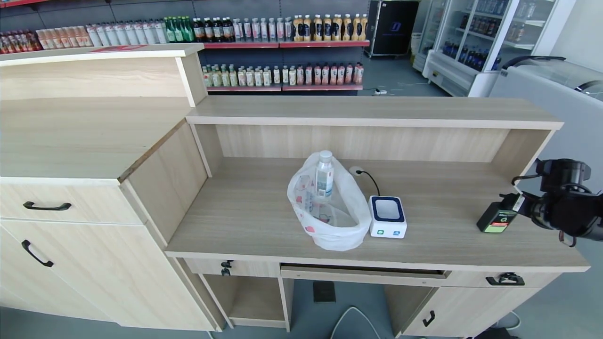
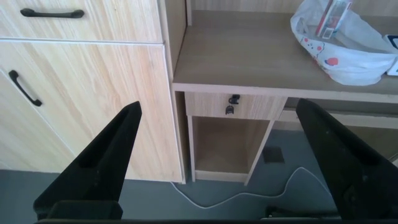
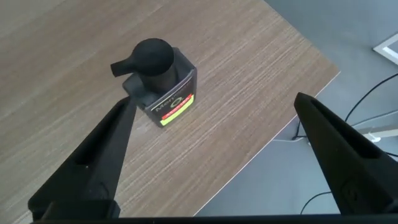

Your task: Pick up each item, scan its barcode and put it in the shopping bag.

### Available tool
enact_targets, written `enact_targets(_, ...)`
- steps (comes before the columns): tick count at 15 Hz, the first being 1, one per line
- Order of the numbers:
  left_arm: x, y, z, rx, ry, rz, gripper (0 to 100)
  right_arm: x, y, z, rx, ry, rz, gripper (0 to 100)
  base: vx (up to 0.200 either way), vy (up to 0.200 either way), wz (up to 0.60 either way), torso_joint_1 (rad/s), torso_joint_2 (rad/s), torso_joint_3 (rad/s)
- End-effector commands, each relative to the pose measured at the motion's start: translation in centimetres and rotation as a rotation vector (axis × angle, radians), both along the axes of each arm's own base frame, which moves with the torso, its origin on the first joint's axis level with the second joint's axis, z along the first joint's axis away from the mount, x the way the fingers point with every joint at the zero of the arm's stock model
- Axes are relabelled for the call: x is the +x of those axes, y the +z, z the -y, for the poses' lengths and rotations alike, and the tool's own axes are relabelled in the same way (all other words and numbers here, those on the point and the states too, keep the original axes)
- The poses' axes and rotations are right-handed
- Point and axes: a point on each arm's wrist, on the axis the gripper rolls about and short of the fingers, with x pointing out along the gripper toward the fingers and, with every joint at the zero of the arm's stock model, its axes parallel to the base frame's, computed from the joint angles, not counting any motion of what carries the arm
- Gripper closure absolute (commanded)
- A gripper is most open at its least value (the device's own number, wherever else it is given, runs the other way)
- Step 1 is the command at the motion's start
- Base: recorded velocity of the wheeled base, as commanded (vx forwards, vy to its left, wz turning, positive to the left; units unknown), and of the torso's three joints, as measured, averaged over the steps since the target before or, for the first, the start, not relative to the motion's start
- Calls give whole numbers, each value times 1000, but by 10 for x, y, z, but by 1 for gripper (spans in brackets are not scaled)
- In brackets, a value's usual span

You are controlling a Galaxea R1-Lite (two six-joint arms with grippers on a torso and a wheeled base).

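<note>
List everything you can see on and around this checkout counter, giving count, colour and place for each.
counter: one, light wood, centre
shopping bag: one, white with red print, middle of the counter
clear bottle: one, white cap, upright in the shopping bag
scanner: one, white with dark blue frame, beside the bag on its right
black pump bottle: one, green and red label, counter's right end
drink bottles: many, mixed colours, red shelves behind
left end effector: one, black, open, before the counter's front
right end effector: one, black, open, by the black pump bottle

Counter (image 1: 245, 212): bag (image 1: 330, 228), scanner (image 1: 387, 216), black bottle (image 1: 494, 218)
</note>
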Motion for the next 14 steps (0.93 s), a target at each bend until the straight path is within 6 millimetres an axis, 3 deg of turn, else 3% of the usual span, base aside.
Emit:
enact_targets(1, 0, 0, 0, 0, 0, -1, 0, 6, -19, 8, 2, -11, -26, 0, 0, 0, 0, 0, 0, 0)
enact_targets(4, 0, 0, 0, 0, 0, -1, 0, 17, -36, 23, -48, -11, -51, 0, 0, 0, 0, 0, 0, 0)
enact_targets(7, 0, 0, 0, -2, 1, -1, 0, 29, -38, 28, -53, -3, -29, 0, 0, 0, 0, 0, 0, 0)
enact_targets(10, 0, 0, 0, 0, 0, -1, 0, 37, -39, 27, -63, 8, -21, 0, 0, 0, 0, 0, 0, 0)
enact_targets(14, 0, 0, 0, 0, 0, -1, 0, 32, -32, 11, -57, 39, -22, 0, 0, 0, 0, 0, 0, 0)
